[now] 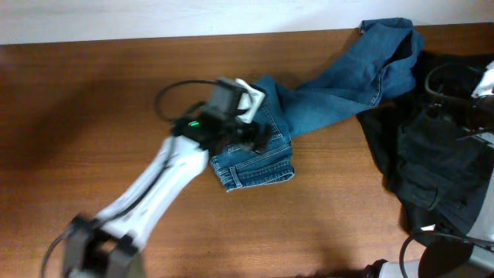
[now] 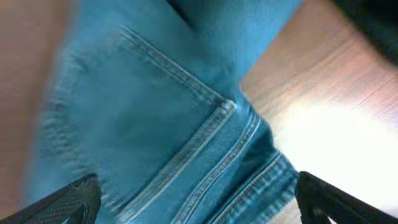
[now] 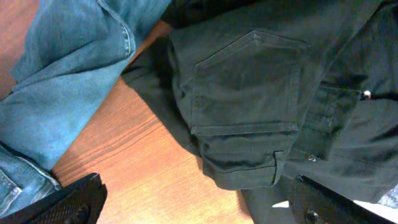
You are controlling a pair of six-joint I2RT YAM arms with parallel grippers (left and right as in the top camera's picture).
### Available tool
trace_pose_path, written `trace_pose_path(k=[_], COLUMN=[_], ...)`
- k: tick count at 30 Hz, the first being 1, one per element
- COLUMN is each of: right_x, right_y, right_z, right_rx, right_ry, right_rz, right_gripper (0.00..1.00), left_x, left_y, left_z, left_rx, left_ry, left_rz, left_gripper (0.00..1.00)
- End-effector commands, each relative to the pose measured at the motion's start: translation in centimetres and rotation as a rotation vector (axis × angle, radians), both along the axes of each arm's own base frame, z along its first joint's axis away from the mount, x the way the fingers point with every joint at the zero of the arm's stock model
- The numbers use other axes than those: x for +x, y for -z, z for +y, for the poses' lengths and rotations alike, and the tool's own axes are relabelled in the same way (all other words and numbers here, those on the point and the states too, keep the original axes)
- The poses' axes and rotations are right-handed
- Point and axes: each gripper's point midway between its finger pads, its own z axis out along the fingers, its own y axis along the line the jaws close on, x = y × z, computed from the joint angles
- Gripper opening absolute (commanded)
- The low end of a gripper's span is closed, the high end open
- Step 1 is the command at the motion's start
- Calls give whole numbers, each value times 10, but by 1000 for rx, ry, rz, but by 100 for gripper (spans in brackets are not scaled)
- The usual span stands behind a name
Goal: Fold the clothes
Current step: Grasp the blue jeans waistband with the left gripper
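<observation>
Overhead: seeing jeans [image 1: 309, 93] on the counter [image 1: 93, 116], waist end doubled into a small pad near the middle, long leg section trailing up-right toward the far edge and meeting the black garments [image 1: 432, 162] heaped at the right. Left arm [image 1: 170, 177] reaching in from the lower left, wrist over the pad's upper corner; right arm [image 1: 485, 85] barely in frame at the right edge, above the black heap. Left wrist: looking down on denim, back pocket [image 2: 155, 112] corner and pale stitching filling the frame, bare counter off to the right; blurred, so detail limited. Left jaws spread wide, fingertips [image 2: 62, 202] at the two lower corners, nothing pinched between; can't tell whether touching the cloth. Right wrist: black garments with a rear pocket [image 3: 245, 87] centre frame, jeans leg at upper left, wedge of counter below. Right jaws also wide apart, fingertips [image 3: 65, 202] low in frame, holding nothing. Read: mid-fold on the jeans, between grasps, waist part doubled over, long leg not yet brought in. Next move likely: reach for the waist end's right corner with the left gripper; later, pinch the loose leg near its far end, lift, lay over the pad, keep edges lined up; pin the pad with the other arm to avoid dragging it. Black garments rumpled, not yet folded, to follow.
</observation>
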Motion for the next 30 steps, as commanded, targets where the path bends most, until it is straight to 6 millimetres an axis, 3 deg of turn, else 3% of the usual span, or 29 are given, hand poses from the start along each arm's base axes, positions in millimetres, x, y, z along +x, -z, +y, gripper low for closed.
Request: trace_pose_path(k=[1, 6, 12, 18, 22, 24, 25, 30], right_x=[1, 1, 1, 1, 1, 1, 1, 1], right_y=[-15, -15, -15, -15, -15, -14, -14, -14], right_z=[5, 5, 5, 5, 5, 5, 5, 5], right_rx=[13, 14, 14, 14, 14, 15, 15, 16], right_ry=[0, 0, -1, -1, -1, -1, -1, 0], right_rz=[-57, -55, -55, -55, -56, -55, -54, -54], right_gripper=[99, 99, 99, 99, 99, 99, 99, 99], left_x=[3, -14, -40, -42, -41, -40, -39, -34], left_y=[41, 83, 117, 120, 120, 119, 119, 112], left_z=[-19, -50, -65, -68, -68, -69, -71, -76], left_rx=[171, 257, 314, 314, 310, 306, 298, 202], left_ry=[22, 96, 158, 167, 166, 165, 154, -55], left_rz=[6, 48, 107, 111, 107, 103, 102, 157], left_gripper=[100, 99, 99, 99, 84, 86, 99, 99])
